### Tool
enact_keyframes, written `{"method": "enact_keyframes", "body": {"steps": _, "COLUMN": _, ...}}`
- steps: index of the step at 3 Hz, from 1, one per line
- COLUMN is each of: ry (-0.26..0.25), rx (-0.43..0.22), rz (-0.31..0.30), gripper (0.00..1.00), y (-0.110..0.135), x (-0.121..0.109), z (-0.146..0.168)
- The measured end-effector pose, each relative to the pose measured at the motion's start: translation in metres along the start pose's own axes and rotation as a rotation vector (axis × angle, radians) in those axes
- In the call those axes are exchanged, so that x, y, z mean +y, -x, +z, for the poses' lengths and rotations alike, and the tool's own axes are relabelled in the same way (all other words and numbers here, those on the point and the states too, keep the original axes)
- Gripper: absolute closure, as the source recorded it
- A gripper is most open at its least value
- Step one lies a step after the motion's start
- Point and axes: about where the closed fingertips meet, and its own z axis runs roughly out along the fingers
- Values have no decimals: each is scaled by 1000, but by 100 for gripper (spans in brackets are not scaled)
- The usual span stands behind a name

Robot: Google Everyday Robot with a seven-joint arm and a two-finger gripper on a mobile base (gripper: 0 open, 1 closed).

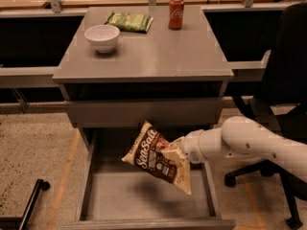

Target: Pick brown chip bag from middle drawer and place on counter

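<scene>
The brown chip bag (pixel 156 158) with white "Sea Salt" lettering hangs tilted in the air above the open middle drawer (pixel 148 200), whose grey floor is bare. My gripper (pixel 173 150) reaches in from the right on a white arm and is shut on the bag's right edge. The bag sits at about the height of the drawer front above it, below the grey counter (pixel 153 51).
On the counter stand a white bowl (pixel 101 37), a green snack bag (pixel 129 21) and a red soda can (pixel 176 13). A black office chair (pixel 283 109) stands at the right. A black bar (pixel 31 202) lies on the floor at the left.
</scene>
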Motion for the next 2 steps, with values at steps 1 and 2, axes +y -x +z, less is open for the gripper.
{"method": "enact_keyframes", "body": {"steps": 1, "ry": -40, "rx": -12, "rz": -94, "gripper": 100, "y": 56, "x": -8, "z": -68}}
{"method": "enact_keyframes", "body": {"steps": 2, "ry": -85, "rx": -30, "rz": -191, "gripper": 100, "y": 132, "x": -26, "z": -138}}
